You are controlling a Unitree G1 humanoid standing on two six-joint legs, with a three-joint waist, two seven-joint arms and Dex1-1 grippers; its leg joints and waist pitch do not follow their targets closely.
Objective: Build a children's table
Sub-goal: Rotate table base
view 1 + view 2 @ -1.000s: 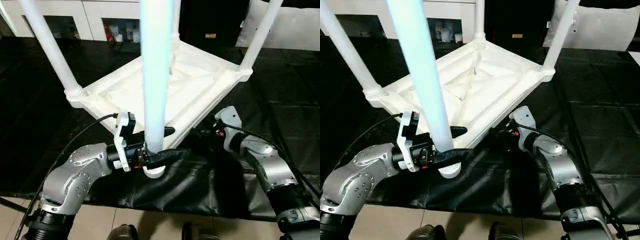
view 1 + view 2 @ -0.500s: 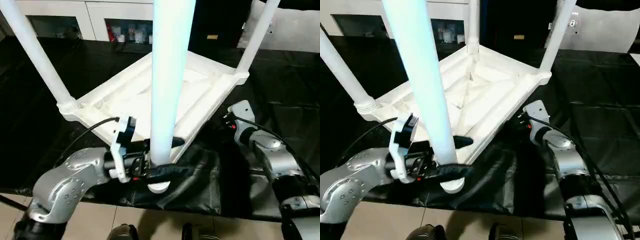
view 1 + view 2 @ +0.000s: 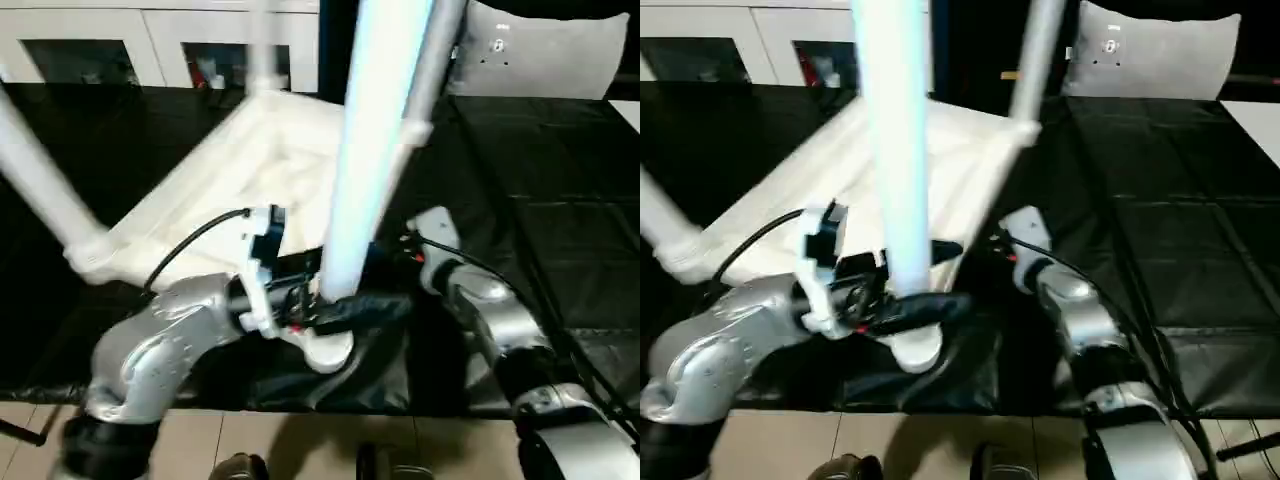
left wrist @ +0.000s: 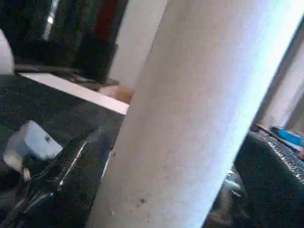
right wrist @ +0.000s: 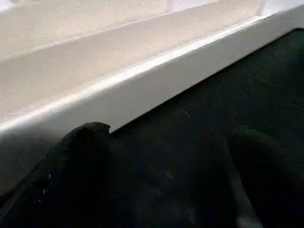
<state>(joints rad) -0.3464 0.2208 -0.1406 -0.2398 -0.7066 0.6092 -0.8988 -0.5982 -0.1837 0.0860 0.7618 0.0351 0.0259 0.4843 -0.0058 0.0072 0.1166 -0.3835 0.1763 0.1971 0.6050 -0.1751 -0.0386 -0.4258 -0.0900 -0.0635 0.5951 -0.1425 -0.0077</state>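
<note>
Lying upside down on the black-covered tabletop [image 3: 560, 150], the children's table [image 3: 250, 170] has its square top flat on the cloth and its legs rising out of the head views. The near leg [image 3: 365, 150] stands in the corner socket [image 3: 325, 350] closest to the robot, right at the tabletop's front edge, where the black cover bunches and hangs toward the tiled floor [image 3: 300, 445]. The left tool [image 3: 318, 288] has its two black fingers [image 3: 365, 305] set one on each side of that leg low down, just above the socket; the jaws stand wide, and the left wrist view shows the leg between them, but whether the pads press on the tube cannot be told. The right tool [image 5: 166, 175] is spread apart and holds nothing; its fingers point at the long white side edge [image 5: 142, 76] of the square top, near it but not touching, with black cover beneath. On the robot's right the tabletop is bare cloth, giving the right arm open room. A left leg [image 3: 45, 200] leans up from its own corner socket, well apart from both arms. White cabinets [image 3: 90, 40] line the back wall.
</note>
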